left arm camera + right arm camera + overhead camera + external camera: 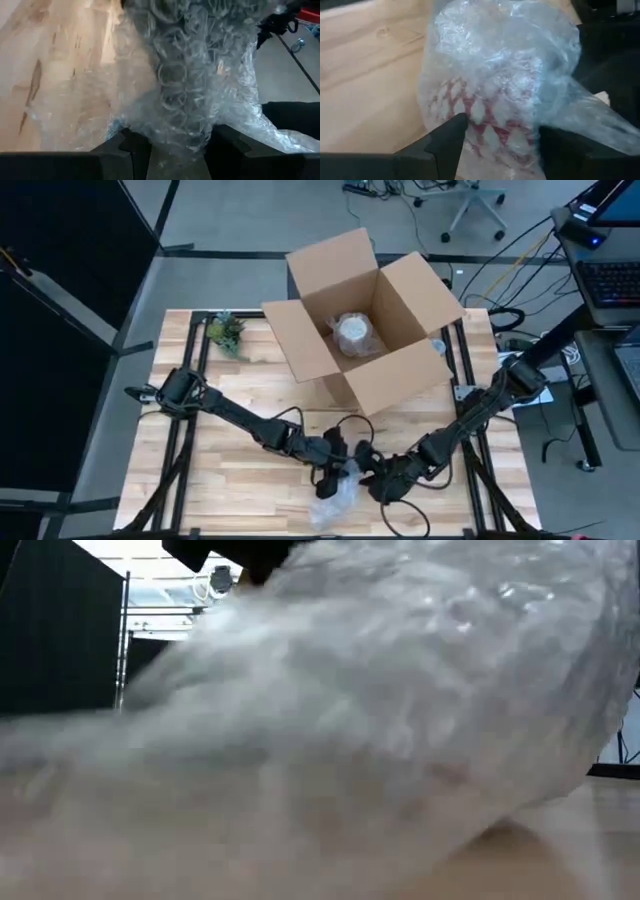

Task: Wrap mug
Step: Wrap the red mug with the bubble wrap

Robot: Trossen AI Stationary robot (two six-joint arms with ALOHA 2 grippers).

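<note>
Both arms meet at the near edge of the light wooden slatted table (220, 410), working a bundle of clear bubble wrap (335, 498) that holds the mug with the red diamond pattern (485, 122); the mug shows through the film only in the right wrist view. Left gripper (177, 150) has its fingers spread with a gathered neck of wrap between them; looks pinched, but I can't tell for sure whether they press it. Right gripper (500, 142) has its fingers apart straddling the wrapped mug, not clamped as far as I can see. Low view is just wrap against the lens. For this step: hold the gathered end firm with the left, use the right to steady the mug body and fold the loose tail over, keeping the film taut so it doesn't spring open. The open brown cardboard box (365, 330) behind already holds another wrapped item (355, 335). Small green plant (227, 333) sits far left, out of the way.
</note>
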